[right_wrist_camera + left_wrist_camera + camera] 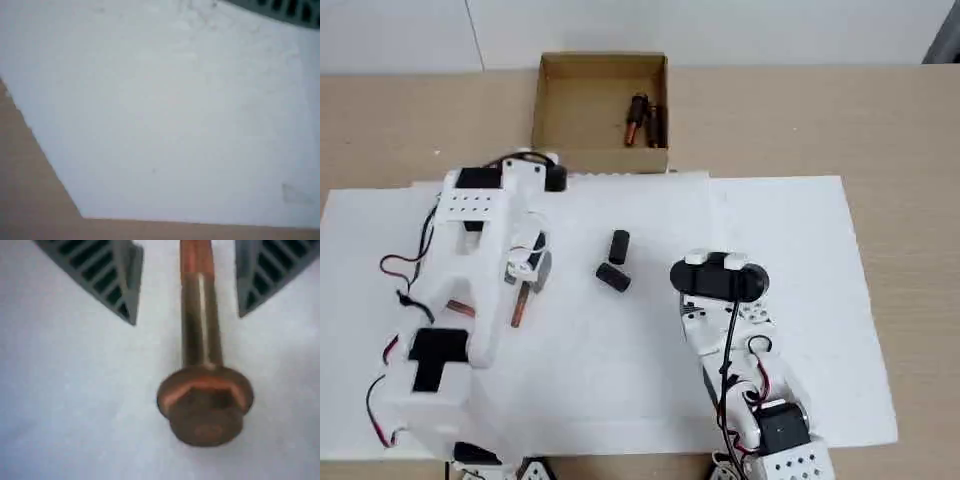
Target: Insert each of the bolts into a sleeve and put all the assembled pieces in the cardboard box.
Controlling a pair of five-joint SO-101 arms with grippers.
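A copper bolt (202,365) with a flanged hex head lies on the white sheet, its shaft between the two dark fingers (117,282) of my left gripper (187,312). That gripper is open and the fingers stand clear of the shaft. From above, this bolt (520,305) lies just below the left gripper (527,272). A second bolt (460,308) rests beside the left arm. Two black sleeves (619,246) (613,278) lie at mid-sheet. The cardboard box (552,110) at the back holds assembled pieces (645,120). The right arm's head (718,277) sits right of the sleeves.
A white paper sheet (790,240) covers the wooden table (900,130); its edge and corner (80,216) appear in the right wrist view. Red and black cables (395,275) hang off the left arm. Open sheet lies between the two arms.
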